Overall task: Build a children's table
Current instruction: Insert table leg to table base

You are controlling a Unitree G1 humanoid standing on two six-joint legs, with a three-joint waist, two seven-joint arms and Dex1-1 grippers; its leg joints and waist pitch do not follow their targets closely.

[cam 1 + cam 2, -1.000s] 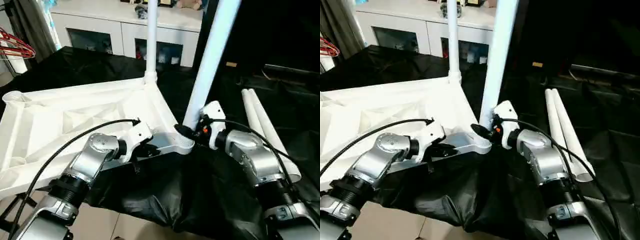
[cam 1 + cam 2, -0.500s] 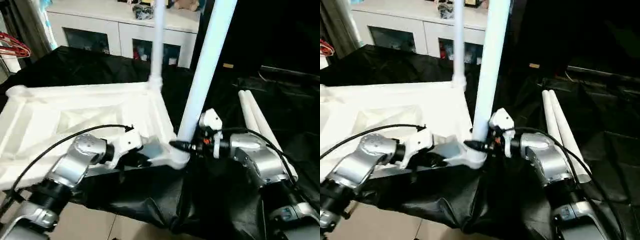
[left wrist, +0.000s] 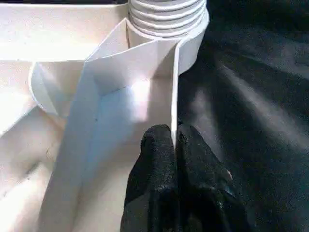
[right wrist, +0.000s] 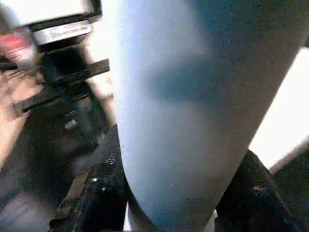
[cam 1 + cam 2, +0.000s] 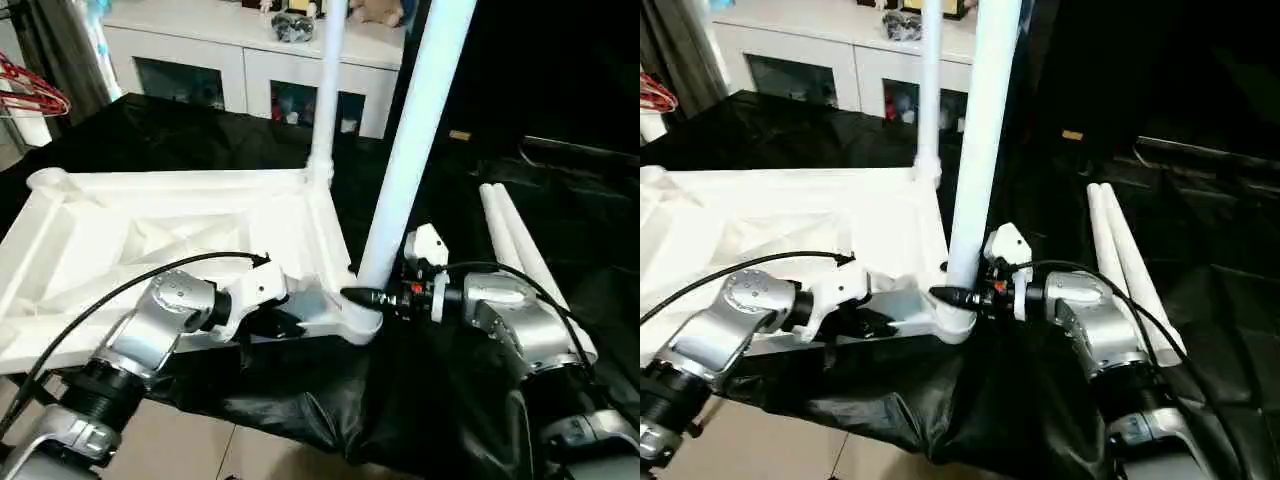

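Tabletop [image 5: 190,235] lies upside down, ribbed underside up, on the black cloth [image 5: 200,140]; its near right corner hangs at the cloth's front edge. Two legs stand in sockets: the far leg [image 5: 327,90] upright in the far right corner socket, the near leg [image 5: 415,140] in the near right corner socket [image 5: 358,322], leaning slightly to the right. Two spare legs [image 5: 520,250] lie side by side, touching, on the cloth towards its right edge, well apart from the tabletop.

Our left gripper [image 3: 174,159] is pinched tight on the thin near-edge wall of the tabletop, just beside the threaded near right socket; one finger sits on each side of the rib. Our right gripper [image 5: 372,296] is about half open and wrapped around the base of the near leg, just above the socket; the fingers [image 4: 104,193] sit either side of the tube.

Beyond the far edge of the cloth: a white cabinet [image 5: 230,60] with glass doors. A red hanger [image 5: 30,90] is at the left.
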